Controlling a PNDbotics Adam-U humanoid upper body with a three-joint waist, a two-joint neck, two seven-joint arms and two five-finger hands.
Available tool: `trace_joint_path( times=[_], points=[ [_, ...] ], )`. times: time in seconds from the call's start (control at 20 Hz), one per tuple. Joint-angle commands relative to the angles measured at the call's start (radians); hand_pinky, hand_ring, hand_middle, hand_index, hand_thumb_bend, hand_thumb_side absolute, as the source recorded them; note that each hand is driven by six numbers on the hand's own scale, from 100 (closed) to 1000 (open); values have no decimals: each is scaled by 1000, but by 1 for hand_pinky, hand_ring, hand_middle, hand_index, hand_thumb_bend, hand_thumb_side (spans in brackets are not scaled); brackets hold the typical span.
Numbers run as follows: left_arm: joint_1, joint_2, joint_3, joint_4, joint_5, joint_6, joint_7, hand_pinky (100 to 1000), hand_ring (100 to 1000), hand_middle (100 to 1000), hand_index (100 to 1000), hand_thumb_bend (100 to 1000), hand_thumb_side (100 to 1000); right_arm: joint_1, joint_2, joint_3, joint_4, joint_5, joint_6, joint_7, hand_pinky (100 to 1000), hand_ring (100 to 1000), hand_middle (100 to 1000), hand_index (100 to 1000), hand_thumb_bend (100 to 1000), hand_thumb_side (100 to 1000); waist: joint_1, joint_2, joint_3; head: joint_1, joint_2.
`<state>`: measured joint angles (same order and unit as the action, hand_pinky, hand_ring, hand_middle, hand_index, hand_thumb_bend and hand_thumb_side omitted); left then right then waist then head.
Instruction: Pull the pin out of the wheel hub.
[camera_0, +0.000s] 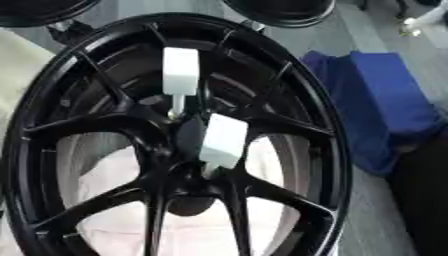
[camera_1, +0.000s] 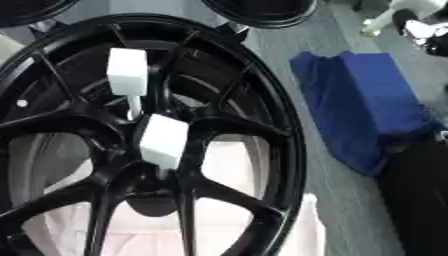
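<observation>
— What sort of place is this?
— A workshop or garage, by the look: a glossy black spoked alloy wheel rim (camera_0: 325, 150) fills the view, with more dark round rims (camera_1: 262, 12) behind it
— And the floor?
— Grey (carpet or concrete, hard to tell), with a crumpled blue cloth (camera_0: 385, 110) lying beside the wheel

The left hand shows in neither eye view and the right hand only in part, at the upper right, so little can be said on fingers, wrists or pose. No arm comes in from the left side or the upper left corner. Only other possible body part: a dark shape (camera_0: 427, 200) at the near right edge, running down to the bottom corner. It's plain black w/ no joints or fingers visible, so can't tell if it's an arm.
</observation>
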<state>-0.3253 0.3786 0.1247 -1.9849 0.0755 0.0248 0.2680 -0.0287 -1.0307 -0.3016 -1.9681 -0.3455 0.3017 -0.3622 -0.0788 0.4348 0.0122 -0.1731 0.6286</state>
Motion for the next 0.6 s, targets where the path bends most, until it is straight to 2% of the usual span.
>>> trace_joint_path(
  times=[0.05, 0.15, 0.3, 0.6],
  points=[
    [-4, 10, 16, -15, -5, -2, 6, 946, 542, 516, 718, 211, 641, 24, 26, -46, 15, 77, 20, 13, 818, 778, 710, 721, 292, 100, 4, -17, -1, 4, -20],
    [-4, 10, 16, -15, -4, -3, 7, 946, 542, 516, 718, 212, 641, 34, 45, -51, 30, 109, 37, 49, 856, 832, 804, 773, 303, 100, 6, -18, 0, 4, -22],
    [-3, 8, 17, -15, -1, -2, 7, 947, 542, 516, 718, 212, 641, 37, 59, -56, 56, 130, 50, 93, 904, 911, 894, 809, 357, 100, 8, -22, 1, 7, -22],
    [-2, 7, 15, -15, 1, -2, 4, 948, 543, 517, 718, 214, 639, 29, 65, -52, 56, 140, 50, 106, 911, 920, 914, 827, 383, 100, 14, -29, 1, 6, -20]
  ],
)
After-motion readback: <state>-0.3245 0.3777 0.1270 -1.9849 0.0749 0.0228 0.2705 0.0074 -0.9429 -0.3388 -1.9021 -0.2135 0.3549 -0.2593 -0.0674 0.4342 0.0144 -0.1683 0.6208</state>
